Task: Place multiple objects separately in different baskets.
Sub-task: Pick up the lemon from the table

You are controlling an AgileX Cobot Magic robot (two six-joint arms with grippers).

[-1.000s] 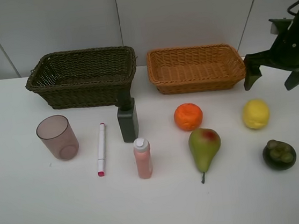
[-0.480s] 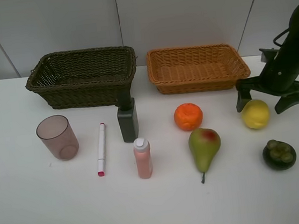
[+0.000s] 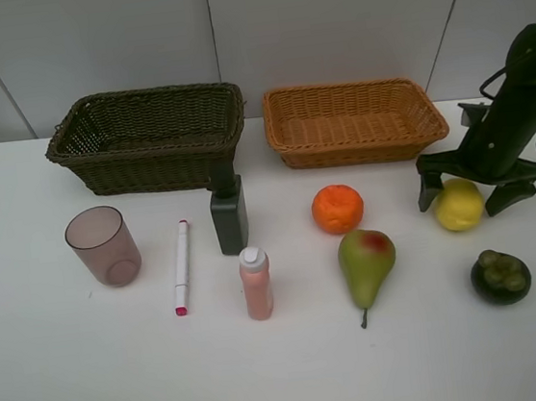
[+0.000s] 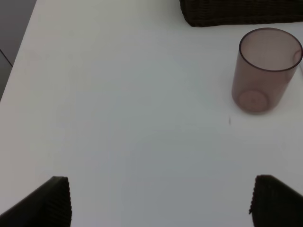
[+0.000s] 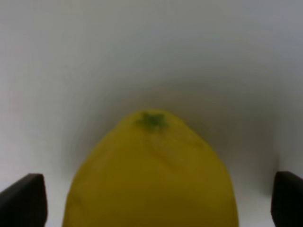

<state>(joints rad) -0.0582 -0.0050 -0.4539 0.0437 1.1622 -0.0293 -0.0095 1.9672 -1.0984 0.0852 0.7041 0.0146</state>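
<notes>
Straddling the yellow lemon, the right claw stands low over the white desk with its fingers spread wide, one on either side of the fruit. In the right wrist view the lemon fills most of the space between the two dark fingertips, yet a strip of desk shows on each side of it, so the claw is apart and not clamped.

The left claw shows only in its own wrist view. Its fingers are wide apart with nothing between them, above a bare patch of desk, and the translucent pinkish cup stands upright ahead of it, near a corner of the dark olive-brown basket.

Both baskets sit side by side at the back of the desk, the dark olive-brown one on the left and the orange-tan basket on the right.

In front of them the other things lie apart from one another:
- The cup stands at far left.
- The white-pink marker lies flat beside it.
- The dark green bottle is upright just in front of the dark basket.
- The pink bottle is upright, nearer the front edge.
- The orange sits in front of the orange-tan basket.
- The green-red pear lies just in front of the orange, stem toward the front.
- The dark green round fruit sits at front right, near the lemon but apart from it.
</notes>
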